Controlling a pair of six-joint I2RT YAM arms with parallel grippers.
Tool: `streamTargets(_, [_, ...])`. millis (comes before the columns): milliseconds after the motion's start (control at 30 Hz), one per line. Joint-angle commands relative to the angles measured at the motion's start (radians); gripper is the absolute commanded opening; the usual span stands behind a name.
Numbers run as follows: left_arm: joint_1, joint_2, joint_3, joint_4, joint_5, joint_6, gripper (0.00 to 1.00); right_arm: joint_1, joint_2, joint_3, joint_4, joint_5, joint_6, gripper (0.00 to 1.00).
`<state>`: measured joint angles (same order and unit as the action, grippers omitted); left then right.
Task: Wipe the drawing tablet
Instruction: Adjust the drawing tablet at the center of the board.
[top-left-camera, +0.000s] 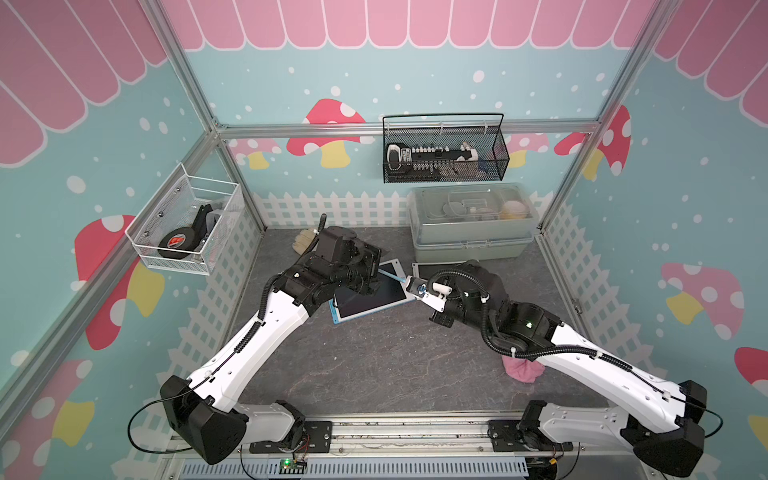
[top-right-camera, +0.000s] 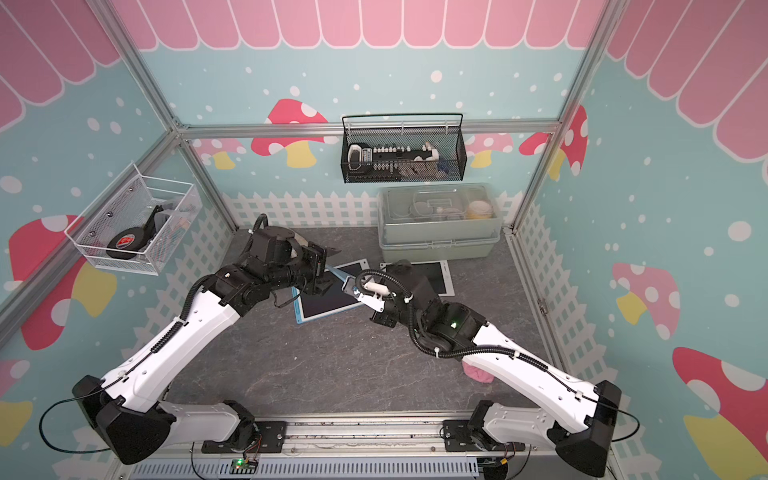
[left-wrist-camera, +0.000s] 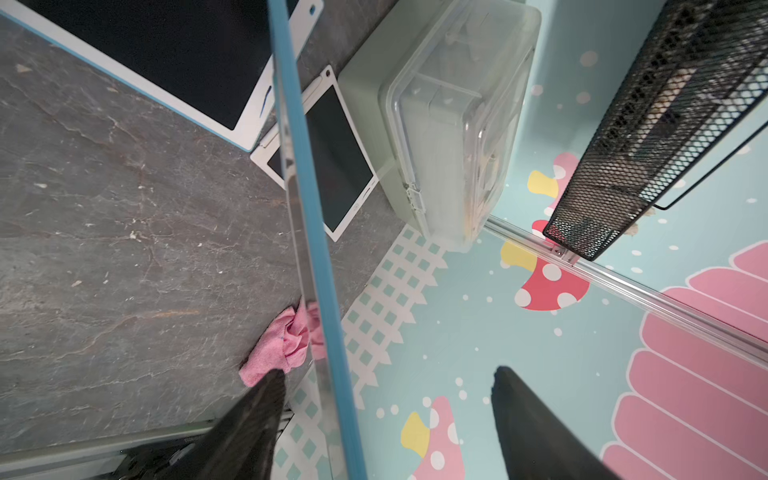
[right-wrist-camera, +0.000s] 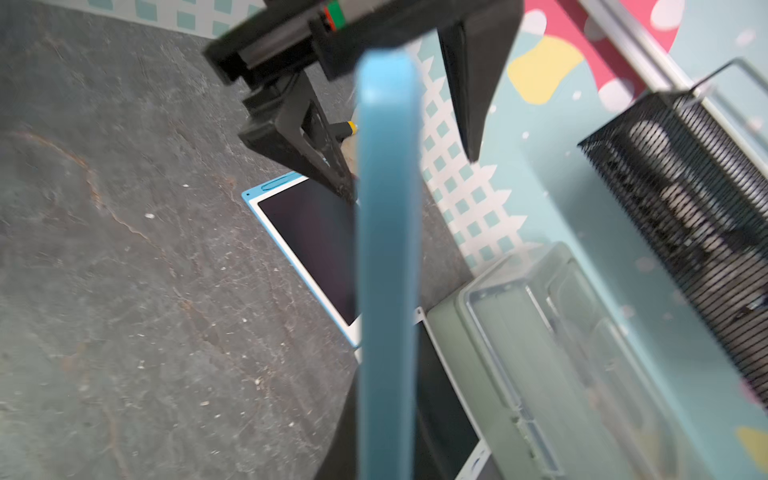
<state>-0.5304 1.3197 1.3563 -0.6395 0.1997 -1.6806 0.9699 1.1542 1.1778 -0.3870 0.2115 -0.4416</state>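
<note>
In the right wrist view the raised tablet (right-wrist-camera: 388, 249) is a blurred blue edge that runs off the picture's lower border, its face unseen; in both top views the right gripper (top-left-camera: 409, 286) clasping it is too small for its fingertips to be told apart; the pink cloth (top-left-camera: 521, 371), near right, lies mostly under the right arm (top-left-camera: 582, 357); that arm's wrist covers much of the white tablet (top-left-camera: 430, 271) in a top view; the left arm (top-left-camera: 266, 332) hides the far left part of the blue-framed tablet (top-left-camera: 370, 301) and most of a glove (top-left-camera: 304, 242); the contents of the black mesh basket (top-left-camera: 496, 164) and the lidded box (top-left-camera: 469, 245) are too small and hazy to name.
</note>
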Motion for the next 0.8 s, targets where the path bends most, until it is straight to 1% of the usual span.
streamTargets(0, [0.001, -0.039, -0.054, -0.007, 0.029, -0.052, 0.73, 0.069, -0.018, -0.030, 0.201, 0.171, -0.229, 0.00])
streamTargets(67, [0.003, -0.051, -0.075, 0.018, 0.030, -0.057, 0.67, 0.113, -0.006, -0.050, 0.260, 0.227, -0.308, 0.00])
streamTargets(133, [0.006, -0.057, -0.087, 0.034, 0.036, -0.059, 0.59, 0.137, 0.003, -0.062, 0.303, 0.254, -0.349, 0.00])
streamTargets(200, [0.006, -0.068, -0.100, 0.056, 0.026, -0.059, 0.43, 0.155, 0.007, -0.072, 0.343, 0.268, -0.377, 0.00])
streamTargets(267, [0.006, -0.082, -0.118, 0.110, 0.015, -0.060, 0.29, 0.163, 0.014, -0.081, 0.371, 0.280, -0.398, 0.00])
streamTargets(333, [0.009, -0.095, -0.133, 0.153, 0.009, -0.063, 0.08, 0.168, 0.021, -0.086, 0.388, 0.296, -0.414, 0.00])
streamTargets(367, [0.011, -0.101, -0.136, 0.168, -0.003, -0.060, 0.00, 0.168, 0.025, -0.084, 0.392, 0.306, -0.413, 0.01])
streamTargets(400, [0.015, -0.110, -0.141, 0.188, -0.016, -0.057, 0.00, 0.170, 0.030, -0.074, 0.392, 0.320, -0.405, 0.13])
streamTargets(433, [0.019, -0.116, -0.148, 0.209, -0.022, -0.058, 0.00, 0.170, 0.031, -0.061, 0.393, 0.339, -0.389, 0.29])
streamTargets(467, [0.028, -0.123, -0.158, 0.247, -0.027, -0.060, 0.00, 0.170, 0.031, -0.042, 0.388, 0.363, -0.368, 0.48])
streamTargets(500, [0.041, -0.128, -0.168, 0.287, -0.031, -0.058, 0.00, 0.169, 0.028, -0.022, 0.392, 0.397, -0.348, 0.64])
streamTargets(533, [0.052, -0.131, -0.169, 0.308, -0.035, -0.054, 0.00, 0.169, 0.022, 0.000, 0.394, 0.426, -0.332, 0.72])
streamTargets(567, [0.069, -0.130, -0.162, 0.321, -0.034, -0.045, 0.00, 0.168, 0.012, 0.028, 0.381, 0.450, -0.310, 0.76])
streamTargets(633, [0.104, -0.122, -0.148, 0.355, -0.027, -0.013, 0.00, 0.167, -0.013, 0.085, 0.349, 0.487, -0.259, 0.81])
streamTargets(733, [0.151, -0.117, -0.147, 0.462, -0.035, 0.021, 0.00, 0.151, -0.047, 0.195, 0.221, 0.494, -0.059, 0.83])
streamTargets(767, [0.162, -0.119, -0.149, 0.495, -0.042, 0.034, 0.00, 0.145, -0.061, 0.225, 0.182, 0.502, 0.040, 0.83])
